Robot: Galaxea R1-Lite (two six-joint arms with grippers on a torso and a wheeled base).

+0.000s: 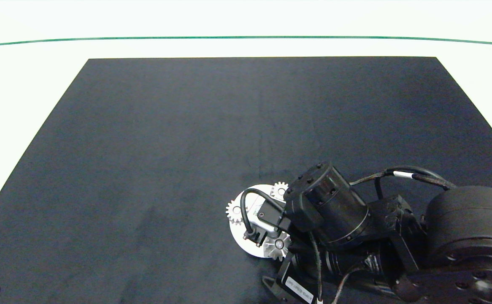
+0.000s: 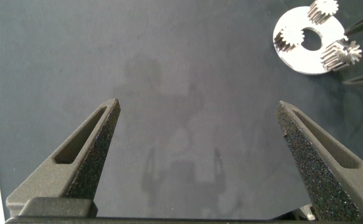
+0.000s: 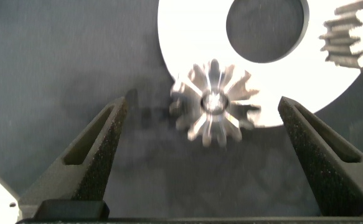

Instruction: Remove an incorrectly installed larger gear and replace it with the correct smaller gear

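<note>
Larger gear [image 3: 213, 102] looks stiff, slick, heavy-ish; we grab across tooth tips w/ right gripper [image 3: 203, 155], jaws wide, empty

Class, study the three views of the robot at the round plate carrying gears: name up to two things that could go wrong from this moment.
1. The right gripper stands open around the shiny long-toothed larger gear; closing on its pointed teeth may give a poor hold, so it might slip.
2. That gear sits at the edge of the round white metal plate, near a small fine-toothed gear; lifting could shift the plate.

The left gripper is open over bare mat.
</note>
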